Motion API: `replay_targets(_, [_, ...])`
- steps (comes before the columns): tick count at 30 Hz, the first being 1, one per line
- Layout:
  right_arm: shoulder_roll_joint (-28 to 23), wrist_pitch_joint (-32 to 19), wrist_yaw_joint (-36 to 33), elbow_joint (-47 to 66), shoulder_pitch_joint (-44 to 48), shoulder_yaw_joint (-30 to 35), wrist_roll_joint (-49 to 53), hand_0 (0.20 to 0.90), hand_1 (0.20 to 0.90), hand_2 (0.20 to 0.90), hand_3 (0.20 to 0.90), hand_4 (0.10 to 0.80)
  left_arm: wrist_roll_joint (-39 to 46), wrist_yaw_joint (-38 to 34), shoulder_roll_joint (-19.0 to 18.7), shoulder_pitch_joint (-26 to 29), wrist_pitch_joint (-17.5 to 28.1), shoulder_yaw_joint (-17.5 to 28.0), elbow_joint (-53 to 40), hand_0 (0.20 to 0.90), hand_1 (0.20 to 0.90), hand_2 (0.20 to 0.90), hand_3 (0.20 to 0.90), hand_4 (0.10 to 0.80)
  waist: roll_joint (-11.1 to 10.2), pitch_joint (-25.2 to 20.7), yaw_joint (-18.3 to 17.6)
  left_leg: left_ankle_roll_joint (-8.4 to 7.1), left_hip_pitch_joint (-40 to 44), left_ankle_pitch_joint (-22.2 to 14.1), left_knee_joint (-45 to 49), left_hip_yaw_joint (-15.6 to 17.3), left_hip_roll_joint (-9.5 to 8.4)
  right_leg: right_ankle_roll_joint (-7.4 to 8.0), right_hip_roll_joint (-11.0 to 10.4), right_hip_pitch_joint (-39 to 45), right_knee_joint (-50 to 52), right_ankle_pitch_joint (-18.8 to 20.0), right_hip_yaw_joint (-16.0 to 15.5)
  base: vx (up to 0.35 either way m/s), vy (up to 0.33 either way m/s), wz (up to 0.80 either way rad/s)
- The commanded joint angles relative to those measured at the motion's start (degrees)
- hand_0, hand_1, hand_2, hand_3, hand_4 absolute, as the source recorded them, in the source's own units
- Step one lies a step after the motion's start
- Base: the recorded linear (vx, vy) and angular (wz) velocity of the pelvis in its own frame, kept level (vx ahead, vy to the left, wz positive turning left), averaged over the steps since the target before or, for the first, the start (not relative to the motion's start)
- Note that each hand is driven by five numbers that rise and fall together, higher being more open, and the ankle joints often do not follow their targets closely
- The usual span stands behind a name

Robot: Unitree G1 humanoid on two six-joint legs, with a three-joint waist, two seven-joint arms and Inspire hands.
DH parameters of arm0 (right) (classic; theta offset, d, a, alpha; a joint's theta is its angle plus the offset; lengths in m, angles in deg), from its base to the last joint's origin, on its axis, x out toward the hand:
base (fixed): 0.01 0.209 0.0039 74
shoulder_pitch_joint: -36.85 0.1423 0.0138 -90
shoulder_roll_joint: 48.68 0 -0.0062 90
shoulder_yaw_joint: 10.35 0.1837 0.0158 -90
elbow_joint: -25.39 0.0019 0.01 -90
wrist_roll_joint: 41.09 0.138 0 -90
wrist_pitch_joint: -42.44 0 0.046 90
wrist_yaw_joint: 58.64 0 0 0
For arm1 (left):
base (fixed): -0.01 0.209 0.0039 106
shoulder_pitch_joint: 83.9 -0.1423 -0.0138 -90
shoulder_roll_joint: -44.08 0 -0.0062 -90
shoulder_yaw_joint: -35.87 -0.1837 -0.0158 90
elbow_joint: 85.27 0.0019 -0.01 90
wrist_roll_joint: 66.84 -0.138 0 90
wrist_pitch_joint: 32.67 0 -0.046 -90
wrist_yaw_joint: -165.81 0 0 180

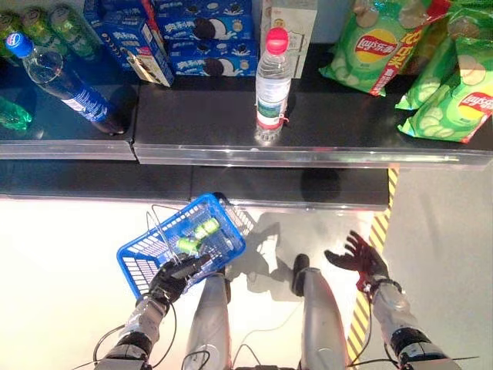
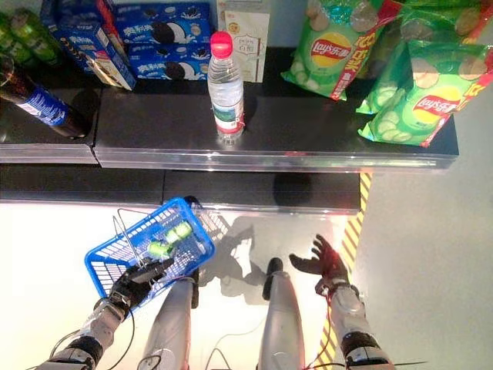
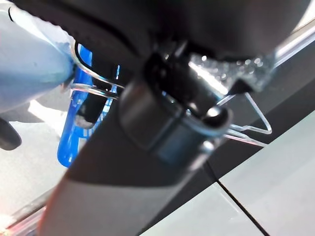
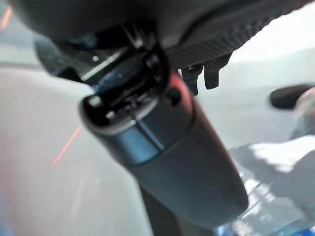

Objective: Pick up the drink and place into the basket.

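From the head views, the dark shelf [image 1: 323, 123] runs across the top, from ten o'clock to two o'clock. A clear water bottle [image 1: 273, 85] with a pink cap stands upright near the shelf's front edge at about twelve o'clock, alone on a bare stretch, untouched by either hand. At ten o'clock from it a cola bottle [image 1: 62, 81] with a blue cap and blue label stands upright, and green bottles [image 1: 54, 27] sit in the far corner behind it. Blue biscuit boxes [image 1: 185, 35] are stacked at eleven o'clock, a pale carton [image 1: 296, 23] stands right behind the water bottle, and green crisp bags [image 1: 416, 62] lie at two o'clock.

Down at seven o'clock, over the pale floor [image 1: 62, 247], the left hand [image 1: 171, 281] has its fingers curled round the wire handle of the blue basket [image 1: 146, 258], carrying it tilted. Two small green bottles [image 1: 196, 235] lie side by side on the basket's bottom. The left wrist view shows the wire handle running past the dark fingers with blue plastic behind.

The right hand [image 1: 358, 258] hangs at five o'clock, well apart from the shelf, fingers spread and relaxed, palm turned down, holding nothing. A yellow and black striped tape [image 1: 377, 231] runs along the floor just beside it.
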Motion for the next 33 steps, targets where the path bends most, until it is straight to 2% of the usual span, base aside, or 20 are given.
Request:
replay_targets(1, [-2.8, -3.5, -2.9, 11.9, -5.1, -2.1, -5.1, 0.9, 0.9, 0.9, 0.9, 0.8, 1.0, 1.7, -2.7, -7.2, 2.1, -2.1, -5.5, 0.3, 0.3, 0.3, 0.2, 0.1, -1.7, -3.9, 0.5, 3.61, 1.1, -0.2, 0.2, -0.2, -0.02, 3.08, -3.0, 3.5, -4.7, 4.1, 2.2, -0.001, -0.012, 0.08])
replay_targets(3, [-3.2, -3.4, -3.4, 18.2, -6.3, -3.3, -7.2, 0.9, 0.9, 0.9, 0.9, 0.8, 1.3, 1.3, -2.8, -8.1, 1.9, -2.2, -6.8, 0.3, 0.3, 0.3, 0.2, 0.1, -1.9, -3.9, 0.2, 3.57, 1.3, 0.0, 0.1, -0.1, 0.08, 3.03, -3.1, 3.6, -4.7, 4.1, 2.1, 0.001, -0.005, 0.03])
replay_targets(5, [-3.4, -5.6, -3.6, 21.7, -7.0, -4.0, -12.6, 0.9, 0.9, 0.9, 0.9, 0.8, 1.2, 1.3, -2.6, -9.0, 2.0, -2.1, -7.4, 0.3, 0.3, 0.3, 0.2, 0.1, -1.9, -3.9, 0.0, 3.61, 1.6, 0.2, -0.2, -0.1, 0.14, 3.01, -3.0, 3.8, -4.6, 4.0, 2.0, 0.0, 0.0, 0.0])
replay_targets(6, [-3.8, -4.3, -4.0, 25.7, -7.3, -4.5, -14.6, 0.9, 0.9, 0.9, 0.9, 0.8, 1.3, 0.9, -2.4, -9.4, 2.1, -2.2, -8.1, 0.3, 0.3, 0.3, 0.2, 0.1, -1.9, -3.8, -0.1, 3.62, 1.7, 0.3, -0.3, -0.2, 0.12, 3.03, -3.0, 3.8, -4.6, 3.9, 2.1, 0.0, 0.0, 0.0])
replay_targets(8, [-4.8, -5.1, -3.7, 29.4, -7.5, -5.3, -17.0, 0.9, 0.9, 0.9, 0.9, 0.8, 1.7, 0.8, -2.3, -10.1, 2.3, -2.2, -8.7, 0.3, 0.3, 0.3, 0.2, 0.1, -2.0, -3.7, -0.2, 3.6, 2.0, 0.5, -0.7, -0.2, 0.16, 3.06, -2.9, 4.1, -4.7, 3.8, 2.1, 0.003, 0.014, 0.04])
replay_targets(12, [-7.9, -5.7, -0.9, 37.1, -8.3, -7.2, -19.4, 0.9, 0.9, 0.9, 0.9, 0.8, 1.9, 1.7, -2.4, -10.9, 2.7, -2.0, -7.9, 0.3, 0.3, 0.3, 0.2, 0.1, -2.0, -3.5, -0.6, 3.35, 2.7, 0.8, -1.1, -0.1, 0.3, 3.14, -2.9, 4.7, -4.8, 3.6, 2.1, 0.01, 0.014, 0.03])
replay_targets(19, [-11.9, -7.7, 0.9, 43.7, -8.0, -9.2, -21.5, 0.9, 0.9, 0.9, 0.9, 0.8, 2.5, 2.6, -2.4, -11.3, 3.4, -2.7, -7.4, 0.3, 0.3, 0.3, 0.2, 0.1, -1.9, -3.1, -0.9, 3.13, 3.7, 1.6, -2.2, -0.2, 0.37, 3.36, -3.2, 5.7, -5.7, 3.9, 2.0, 0.001, 0.003, 0.0])
replay_targets(25, [-14.0, -8.9, 1.3, 52.2, -7.4, -8.6, -18.4, 0.9, 0.9, 0.9, 0.9, 0.8, 3.0, 3.2, -2.0, -11.6, 4.0, -3.4, -7.1, 0.3, 0.3, 0.3, 0.2, 0.1, -1.7, -2.5, -1.2, 2.88, 4.7, 2.0, -3.2, -0.2, 0.6, 3.57, -3.3, 6.5, -6.4, 4.0, 2.2, 0.001, 0.006, 0.0])
replay_targets(33, [-13.0, -11.2, 2.2, 57.4, -5.0, -5.6, -9.4, 0.9, 0.9, 0.9, 0.9, 0.8, 2.5, 3.9, -1.3, -11.8, 4.5, -3.4, -5.7, 0.3, 0.3, 0.3, 0.2, 0.1, -1.5, -2.0, -1.1, 2.64, 5.9, 2.2, -3.8, -0.1, 0.93, 3.86, -3.9, 7.7, -7.0, 4.1, 2.1, 0.003, 0.008, 0.0])
